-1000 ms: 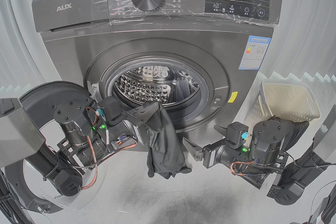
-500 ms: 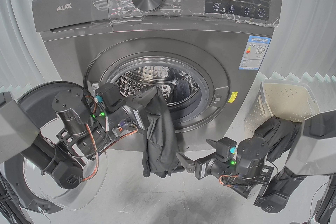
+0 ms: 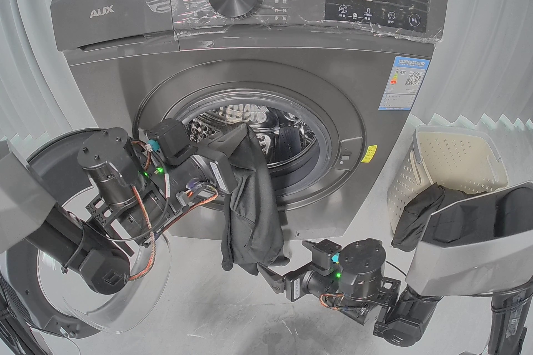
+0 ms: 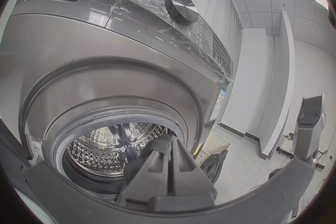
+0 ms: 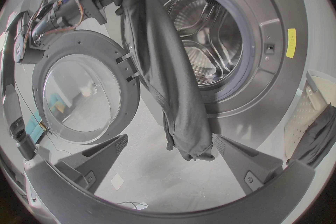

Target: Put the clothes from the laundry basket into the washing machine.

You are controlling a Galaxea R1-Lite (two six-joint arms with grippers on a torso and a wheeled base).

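Head view shows me the left jaws clamped on a dark grey cloth garment (image 3: pixel 251 206), hanging before the grey metal washing machine's (image 3: pixel 355 90) open mouth. My right jaws gape wide at its hem, possibly not touching it.

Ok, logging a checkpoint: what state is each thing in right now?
Washer door: open.
Drum: no clothes seen inside.
Left hand: shut on dark garment.
Dark garment: hanging at drum opening, not inside.
Right hand: open, fingers flanking garment's lower end.
Laundry basket: second garment draped over rim.
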